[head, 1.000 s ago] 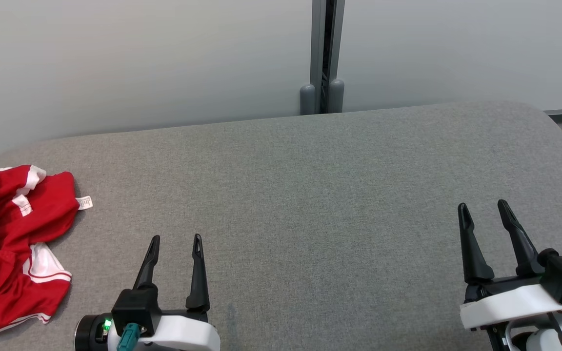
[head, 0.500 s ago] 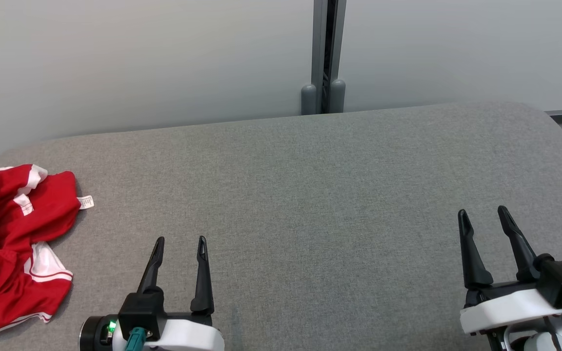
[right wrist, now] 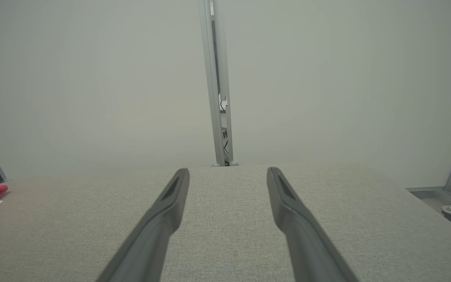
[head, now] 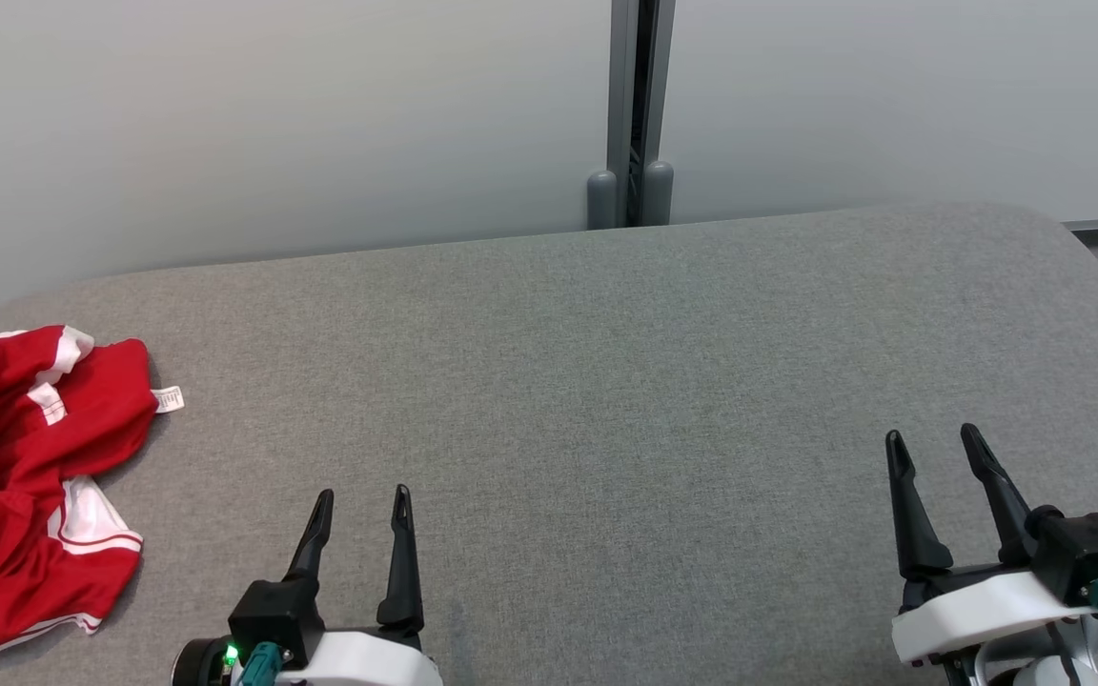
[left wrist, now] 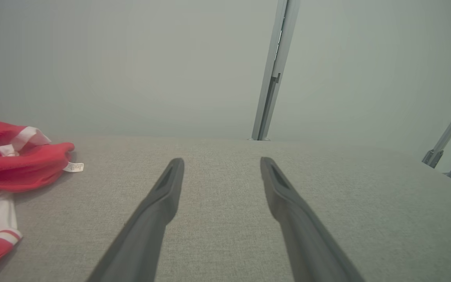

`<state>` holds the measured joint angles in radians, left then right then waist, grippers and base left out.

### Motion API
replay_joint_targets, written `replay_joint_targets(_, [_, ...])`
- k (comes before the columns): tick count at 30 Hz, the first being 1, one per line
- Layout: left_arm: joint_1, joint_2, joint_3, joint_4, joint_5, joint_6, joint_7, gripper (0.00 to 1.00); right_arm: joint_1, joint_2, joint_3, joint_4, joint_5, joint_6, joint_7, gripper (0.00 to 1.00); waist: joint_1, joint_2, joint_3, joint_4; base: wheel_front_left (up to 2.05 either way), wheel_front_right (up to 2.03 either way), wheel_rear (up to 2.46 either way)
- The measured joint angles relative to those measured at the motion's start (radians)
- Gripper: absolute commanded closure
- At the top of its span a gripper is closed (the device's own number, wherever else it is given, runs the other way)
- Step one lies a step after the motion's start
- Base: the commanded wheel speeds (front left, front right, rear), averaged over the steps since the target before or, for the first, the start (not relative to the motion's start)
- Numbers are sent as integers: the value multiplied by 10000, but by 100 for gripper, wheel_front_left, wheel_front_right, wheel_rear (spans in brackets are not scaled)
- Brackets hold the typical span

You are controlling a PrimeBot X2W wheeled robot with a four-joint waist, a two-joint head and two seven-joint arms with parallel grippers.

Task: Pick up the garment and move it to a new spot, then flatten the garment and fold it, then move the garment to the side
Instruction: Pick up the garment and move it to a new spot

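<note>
1. Your garment (head: 30,476) lies crumpled at the left edge of the frame on the grey worktop (head: 606,381).
2. Your left end effector (head: 363,495), lower left, and right end effector (head: 930,438), lower right, gape wide, holding nothing.

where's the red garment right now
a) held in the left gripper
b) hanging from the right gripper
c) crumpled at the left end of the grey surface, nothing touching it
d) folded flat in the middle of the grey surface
c: the red garment lies bunched up at the left end of the grey surface, well apart from the left gripper and the right gripper, whose jaws both stand open and empty.
</note>
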<state>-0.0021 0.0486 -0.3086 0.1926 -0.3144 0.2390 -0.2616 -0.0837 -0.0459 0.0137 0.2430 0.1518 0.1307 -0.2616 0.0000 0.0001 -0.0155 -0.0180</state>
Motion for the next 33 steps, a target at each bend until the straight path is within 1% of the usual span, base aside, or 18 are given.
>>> replay_joint_targets(9, [-62, 0, -50, 56, -54, -4, 0, 0, -43, 0, -35, -36, -2, 0, 0, 0, 0, 0, 34, 52, 0, 0, 0])
replay_joint_targets(15, [-103, -2, 17, 19, -121, 15, -2, 0, 33, -12, 36, -198, 69, 0, 0, 0, 0, 0, 43, 420, 0, 0, 0])
replay_joint_targets(21, [-56, -4, 196, 42, -119, 42, 0, 0, 136, -10, 332, -397, 71, 0, 2, 0, 0, 0, 33, 1081, 0, 0, 0])
replay_joint_targets(22, [-56, -4, 196, 42, -119, 42, 0, 0, 136, -10, 332, -397, 71, 0, 2, 0, 0, 0, 33, 1081, 0, 0, 0])
replay_joint_targets(33, [135, 0, 543, -36, 167, 38, -2, 0, 325, -10, 1070, -635, 73, 2, 0, 0, 0, 0, -74, 2783, 0, 0, 0])
